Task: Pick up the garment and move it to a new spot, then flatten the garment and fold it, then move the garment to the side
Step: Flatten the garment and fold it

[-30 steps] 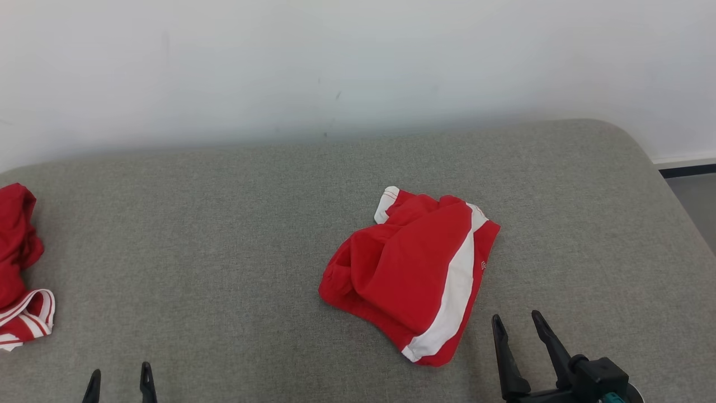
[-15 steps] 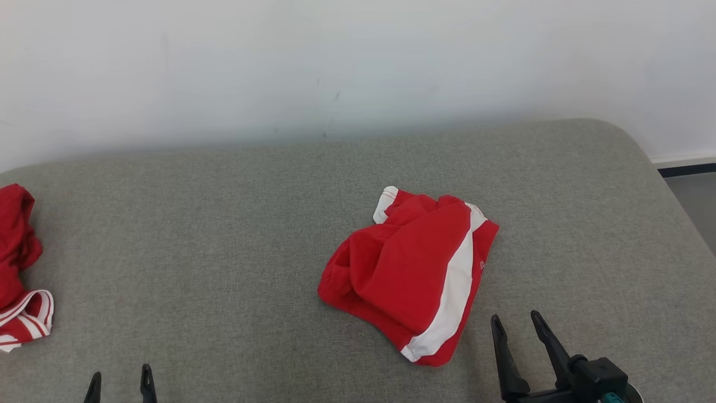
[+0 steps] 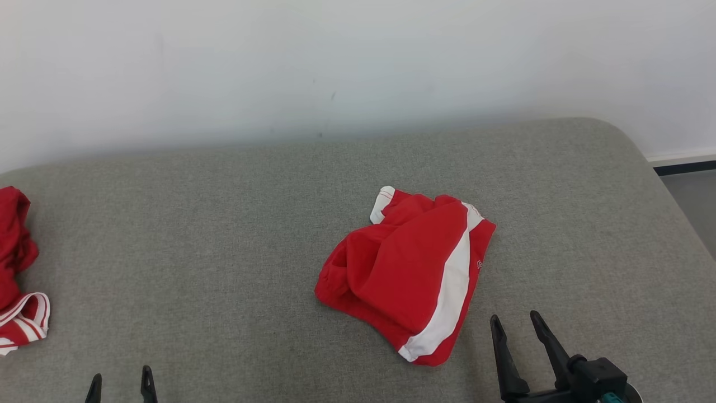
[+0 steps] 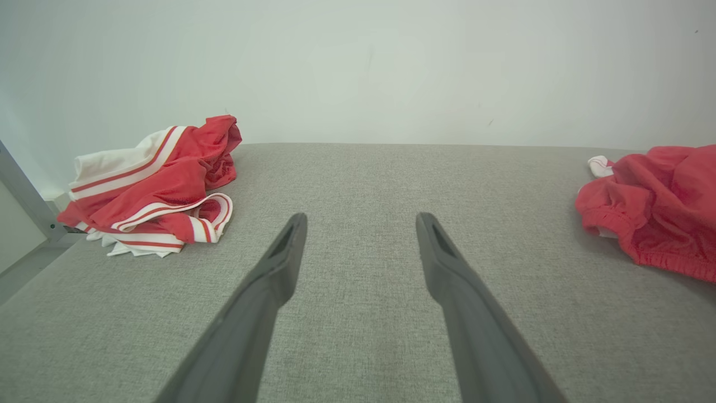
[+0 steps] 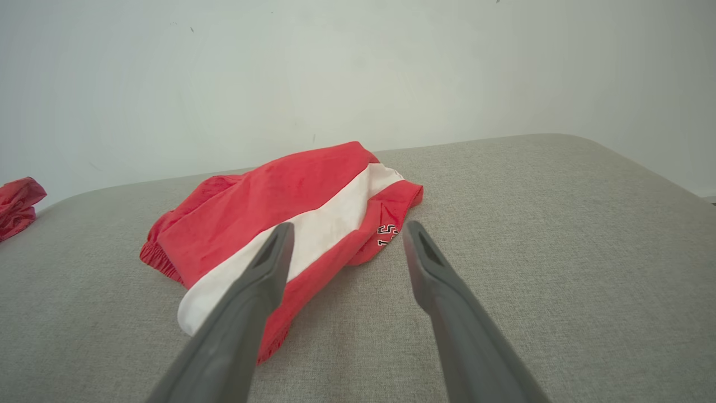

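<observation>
The garment (image 3: pixel 403 274), red shorts with a broad white side stripe, lies bunched on the grey padded surface (image 3: pixel 224 235), right of centre. It also shows at the right edge of the left wrist view (image 4: pixel 660 207) and just beyond the fingers in the right wrist view (image 5: pixel 268 212). My right gripper (image 3: pixel 514 318) (image 5: pixel 348 226) stands open and empty just near-right of the garment's lower corner, apart from it. Far to the garment's left, by the near edge, my left gripper (image 3: pixel 120 376) (image 4: pixel 361 219) is open over bare cloth.
A second red and white garment (image 3: pixel 17 291) (image 4: pixel 156 190) lies crumpled at the surface's far left edge. A white wall (image 3: pixel 358 67) backs the surface. The surface's rounded right corner drops to grey floor (image 3: pixel 693 201). A metal frame leg (image 4: pixel 22 201) stands at the left.
The head view has shifted slightly, so everything sits a little further left in it. Neither garment nor either gripper has visibly moved.
</observation>
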You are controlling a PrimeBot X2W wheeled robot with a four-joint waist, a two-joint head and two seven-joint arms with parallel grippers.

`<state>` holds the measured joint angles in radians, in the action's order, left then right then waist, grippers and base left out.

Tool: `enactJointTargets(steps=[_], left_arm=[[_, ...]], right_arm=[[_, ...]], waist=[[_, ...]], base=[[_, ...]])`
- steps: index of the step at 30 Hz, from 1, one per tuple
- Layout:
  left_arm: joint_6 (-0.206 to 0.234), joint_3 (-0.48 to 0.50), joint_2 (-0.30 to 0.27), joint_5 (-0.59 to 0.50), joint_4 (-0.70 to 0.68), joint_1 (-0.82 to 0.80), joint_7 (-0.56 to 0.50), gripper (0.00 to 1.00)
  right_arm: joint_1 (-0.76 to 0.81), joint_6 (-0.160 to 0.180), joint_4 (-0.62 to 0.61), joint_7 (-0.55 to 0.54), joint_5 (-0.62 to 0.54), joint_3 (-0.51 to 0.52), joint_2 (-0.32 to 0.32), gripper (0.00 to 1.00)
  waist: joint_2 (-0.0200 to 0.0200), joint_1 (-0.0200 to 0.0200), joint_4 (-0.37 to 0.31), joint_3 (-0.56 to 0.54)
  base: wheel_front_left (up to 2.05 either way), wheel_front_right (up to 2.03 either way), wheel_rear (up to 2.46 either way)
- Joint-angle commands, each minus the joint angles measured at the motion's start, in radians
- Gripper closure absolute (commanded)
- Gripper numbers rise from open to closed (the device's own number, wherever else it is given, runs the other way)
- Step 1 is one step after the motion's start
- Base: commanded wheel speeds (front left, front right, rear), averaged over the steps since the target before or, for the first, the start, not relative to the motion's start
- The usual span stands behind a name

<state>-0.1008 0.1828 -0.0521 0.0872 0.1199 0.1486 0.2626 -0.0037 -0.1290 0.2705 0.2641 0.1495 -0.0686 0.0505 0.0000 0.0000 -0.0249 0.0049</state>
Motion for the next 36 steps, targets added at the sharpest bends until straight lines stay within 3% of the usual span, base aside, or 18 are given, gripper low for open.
enactJointTargets(steps=[1,19,33,36], left_arm=[[0.004,-0.001,0.003,-0.002,0.001,0.015,0.003,0.0],[0.007,-0.047,0.003,0.026,0.017,-0.01,0.003,0.0],[-0.029,-0.34,0.002,0.115,0.127,-0.134,0.003,0.0],[-0.029,-0.444,0.002,0.129,0.177,-0.171,0.003,0.0]], right_arm=[[0.0,-0.003,-0.001,0.001,-0.006,-0.002,-0.001,0.0],[0.0,-0.003,-0.004,0.001,-0.007,-0.002,-0.001,0.0],[-0.036,-0.003,-0.013,0.0,0.013,-0.019,-0.001,0.0],[-0.043,-0.003,-0.013,0.0,0.02,-0.019,-0.001,0.0]], waist=[[0.0,0.0,-0.002,0.0],[0.0,0.0,-0.005,0.001],[0.0,0.0,-0.08,0.057],[0.0,0.0,-0.11,0.075]], base=[[0.0,0.0,0.0],[0.0,0.0,0.0],[0.0,0.0,0.0],[0.0,0.0,0.0]])
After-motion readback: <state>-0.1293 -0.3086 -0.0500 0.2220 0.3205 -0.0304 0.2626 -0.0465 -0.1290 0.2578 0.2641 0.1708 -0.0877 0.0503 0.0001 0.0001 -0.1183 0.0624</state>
